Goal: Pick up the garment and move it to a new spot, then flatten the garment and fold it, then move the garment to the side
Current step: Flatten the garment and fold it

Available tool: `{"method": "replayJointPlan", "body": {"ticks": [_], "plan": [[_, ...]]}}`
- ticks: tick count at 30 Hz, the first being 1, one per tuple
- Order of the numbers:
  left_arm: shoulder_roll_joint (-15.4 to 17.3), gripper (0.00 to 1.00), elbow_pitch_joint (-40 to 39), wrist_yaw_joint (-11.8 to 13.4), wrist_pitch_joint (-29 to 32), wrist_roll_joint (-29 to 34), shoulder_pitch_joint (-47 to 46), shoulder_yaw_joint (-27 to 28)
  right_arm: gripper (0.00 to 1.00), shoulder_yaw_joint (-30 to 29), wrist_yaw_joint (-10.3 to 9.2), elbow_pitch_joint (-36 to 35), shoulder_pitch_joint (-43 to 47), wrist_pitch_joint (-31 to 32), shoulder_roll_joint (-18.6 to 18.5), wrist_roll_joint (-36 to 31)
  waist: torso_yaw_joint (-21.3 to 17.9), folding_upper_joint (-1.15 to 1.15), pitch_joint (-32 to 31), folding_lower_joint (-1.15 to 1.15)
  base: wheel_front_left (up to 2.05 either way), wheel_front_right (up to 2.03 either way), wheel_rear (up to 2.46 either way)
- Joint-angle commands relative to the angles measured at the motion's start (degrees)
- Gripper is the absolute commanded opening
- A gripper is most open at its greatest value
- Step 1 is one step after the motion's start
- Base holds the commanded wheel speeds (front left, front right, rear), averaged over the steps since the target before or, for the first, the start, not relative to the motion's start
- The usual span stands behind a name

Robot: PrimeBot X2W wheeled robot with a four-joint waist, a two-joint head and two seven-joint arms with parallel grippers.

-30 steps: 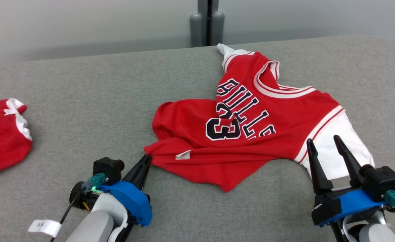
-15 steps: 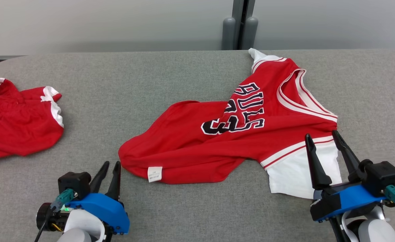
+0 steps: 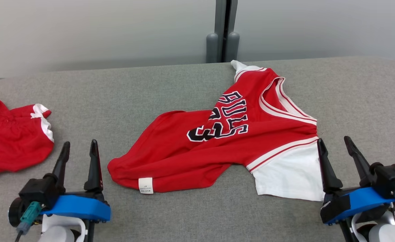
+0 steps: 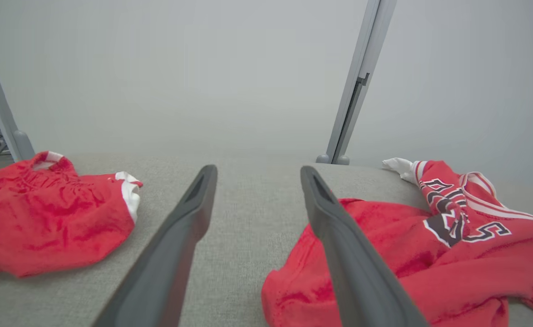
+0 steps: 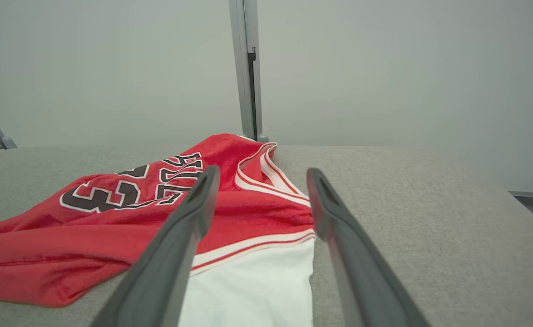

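A: Entry one, the jaws: how are they listed?
B: The left gripper (image 3: 79,142) is listed with fingers spread wide and nothing held. It is set toward the near-left corner of the table (image 3: 116,94), just left of the jersey's hem and apart from it. The right gripper (image 3: 333,139) is likewise spread wide and empty, toward the near-right corner. One of its fingers is seen over the edge of the white panel (image 3: 288,174); contact cannot be told.

A: Entry two, the garment?
B: A red jersey (image 3: 184,151) is laid creased across the middle and right of the table, unheld, with one white tip at the far edge.

A: Writing?
B: Black letters outlined in white are broken by a fold: "BU" and "S" can be read, with a "3" beside them. A white label (image 3: 146,185) is noted at the hem, toward the near edge; its print is too small to be read.

A: Other entries?
B: A second red garment (image 3: 12,141) with white trim is crumpled at the left edge. A grey post (image 3: 226,33) is recorded behind the far edge.
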Motion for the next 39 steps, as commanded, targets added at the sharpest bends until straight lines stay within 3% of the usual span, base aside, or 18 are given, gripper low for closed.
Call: {"method": "replayJointPlan", "body": {"ticks": [1,10,28,33,34,39], "plan": [[-0.4,1.00,-1.5,0.2,-0.3,1.2,0.6,1.5,1.00,-0.1,0.03,0.0,0.7,0.3,-0.1,-0.1,-0.5,0.00,-0.6,0.00,0.00,0.00,0.00],[-2.5,1.00,-2.9,-1.0,-0.3,6.5,6.5,7.6,1.00,-2.1,0.03,2.5,3.0,1.0,-0.1,-0.3,-1.5,0.00,-3.7,0.00,0.00,0.00,0.00],[-3.2,1.00,-2.3,-1.5,1.3,6.6,7.6,6.0,1.00,-1.3,0.03,1.8,2.2,1.1,-0.1,1.3,-1.2,0.00,-2.0,0.00,0.00,0.00,0.00],[-3.6,1.00,-0.4,-2.7,6.2,5.1,8.4,4.0,1.00,-0.7,0.03,3.4,2.1,5.7,-0.1,1.6,-1.5,0.00,-1.0,0.00,0.00,0.00,0.00],[-3.7,1.00,1.2,-3.3,8.2,4.7,7.6,3.1,1.00,-0.8,0.03,5.3,1.8,9.1,-0.1,1.3,-1.7,0.00,-0.3,0.00,0.00,0.00,0.00],[-4.4,1.00,5.2,-4.6,9.7,4.2,5.3,2.0,1.00,-0.6,0.03,8.8,0.2,12.9,-0.1,0.7,-1.7,0.00,1.0,0.00,0.00,0.00,0.00]]}}
